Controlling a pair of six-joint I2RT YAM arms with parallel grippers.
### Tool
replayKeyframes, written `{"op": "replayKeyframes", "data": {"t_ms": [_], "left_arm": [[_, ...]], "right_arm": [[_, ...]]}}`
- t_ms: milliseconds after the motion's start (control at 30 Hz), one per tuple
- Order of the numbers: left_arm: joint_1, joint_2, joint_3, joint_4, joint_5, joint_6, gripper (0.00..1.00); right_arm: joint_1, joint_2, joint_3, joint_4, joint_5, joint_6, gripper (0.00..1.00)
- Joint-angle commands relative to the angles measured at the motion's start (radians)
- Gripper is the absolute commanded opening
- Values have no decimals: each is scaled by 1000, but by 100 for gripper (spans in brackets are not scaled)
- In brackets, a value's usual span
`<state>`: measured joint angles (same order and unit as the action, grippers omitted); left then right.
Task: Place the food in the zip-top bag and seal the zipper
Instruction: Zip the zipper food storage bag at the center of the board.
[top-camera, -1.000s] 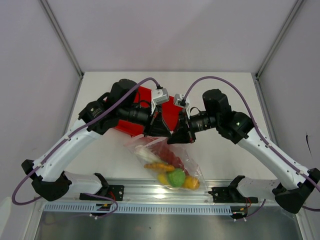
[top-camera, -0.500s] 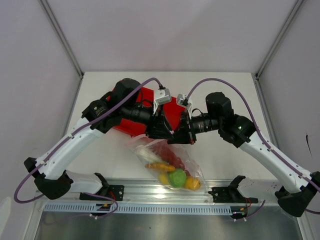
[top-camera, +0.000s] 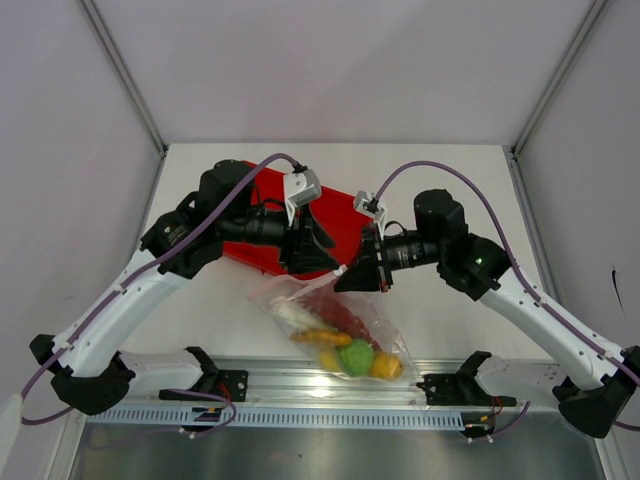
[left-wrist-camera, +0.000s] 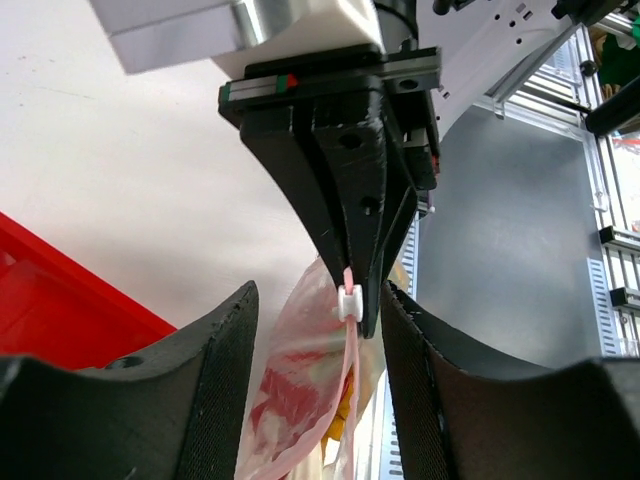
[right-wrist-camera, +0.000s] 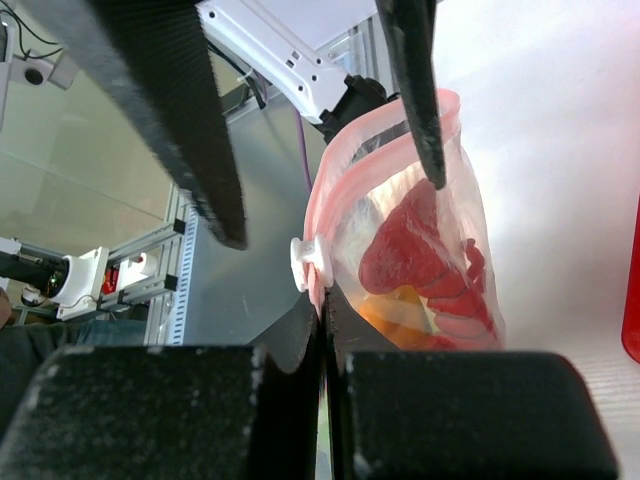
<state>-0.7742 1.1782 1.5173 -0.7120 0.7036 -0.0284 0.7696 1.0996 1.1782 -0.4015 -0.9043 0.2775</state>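
Three pale walls (top-camera: 340, 60) surround table (top-camera: 450, 180) and zip-top bag (top-camera: 340, 320).

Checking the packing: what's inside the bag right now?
Through the clear bag: red chillies, an orange piece, a green fruit, yellow fruits, part of a leek. Anything under them is hidden.

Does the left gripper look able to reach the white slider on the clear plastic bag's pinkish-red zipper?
Probably yes: the left gripper is open and the white slider lies straight ahead, though the shut right gripper pinches the pinkish-red zipper beside it.
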Motion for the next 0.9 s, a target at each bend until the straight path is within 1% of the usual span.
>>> {"op": "replayKeyframes", "data": {"t_ms": [0,100,200,333,500,533,567,633,733,800,833,867], "left_arm": [[7,6,-14,22,29,-13,53],[7,5,-31,29,77,-18,52],[7,8,-35,40,117,-27,55],[1,17,-46,45,139,-30,55],[0,18,-57,42,143,-34,49],[0,21,-57,37,152,-34,46],[0,23,-57,34,158,-34,38],[0,21,-62,36,152,-38,33],[0,20,-62,34,145,-41,21],[0,23,-57,32,140,-44,9],[0,26,-54,29,139,-45,1],[0,29,-52,25,140,-47,1]], "right_arm": [[3,-38,17,95,-19,25,0],[2,-38,20,92,-18,22,0],[2,-41,20,90,-12,17,0],[0,-46,20,95,-11,11,0],[0,-47,20,99,2,9,0],[2,-46,21,96,8,9,0],[0,-46,23,92,11,8,0],[0,-43,24,92,15,3,0],[2,-40,20,93,16,3,0],[3,-44,14,95,36,2,0],[7,-49,11,98,42,2,0],[8,-53,8,99,68,2,0]]}}
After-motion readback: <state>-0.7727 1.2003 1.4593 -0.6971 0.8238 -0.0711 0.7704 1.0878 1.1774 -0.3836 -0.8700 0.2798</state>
